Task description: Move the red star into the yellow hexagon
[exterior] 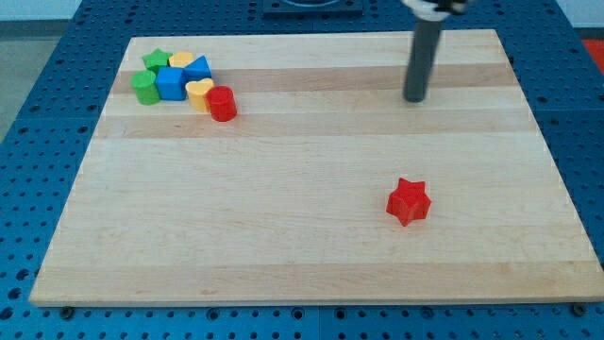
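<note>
The red star (408, 201) lies alone on the wooden board (283, 189), right of centre toward the view's bottom. The yellow hexagon (181, 61) sits at the top of a cluster of blocks in the board's top left corner, far from the star. My tip (414, 98) rests on the board near the view's top right, straight above the red star with a wide gap between them, and far right of the cluster.
The cluster also holds a green star (156, 61), a green block (144, 87), a blue cube (171, 82), another blue block (198, 68), a yellow heart (198, 93) and a red cylinder (222, 104). A blue perforated table surrounds the board.
</note>
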Robot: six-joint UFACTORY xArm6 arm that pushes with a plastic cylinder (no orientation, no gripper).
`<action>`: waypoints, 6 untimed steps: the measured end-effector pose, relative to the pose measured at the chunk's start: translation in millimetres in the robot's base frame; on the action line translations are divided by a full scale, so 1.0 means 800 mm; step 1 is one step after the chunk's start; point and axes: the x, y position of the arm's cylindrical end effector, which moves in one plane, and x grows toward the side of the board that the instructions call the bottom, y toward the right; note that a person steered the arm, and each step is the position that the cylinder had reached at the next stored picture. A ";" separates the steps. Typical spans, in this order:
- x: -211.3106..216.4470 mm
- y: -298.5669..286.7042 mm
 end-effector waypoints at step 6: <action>0.146 0.079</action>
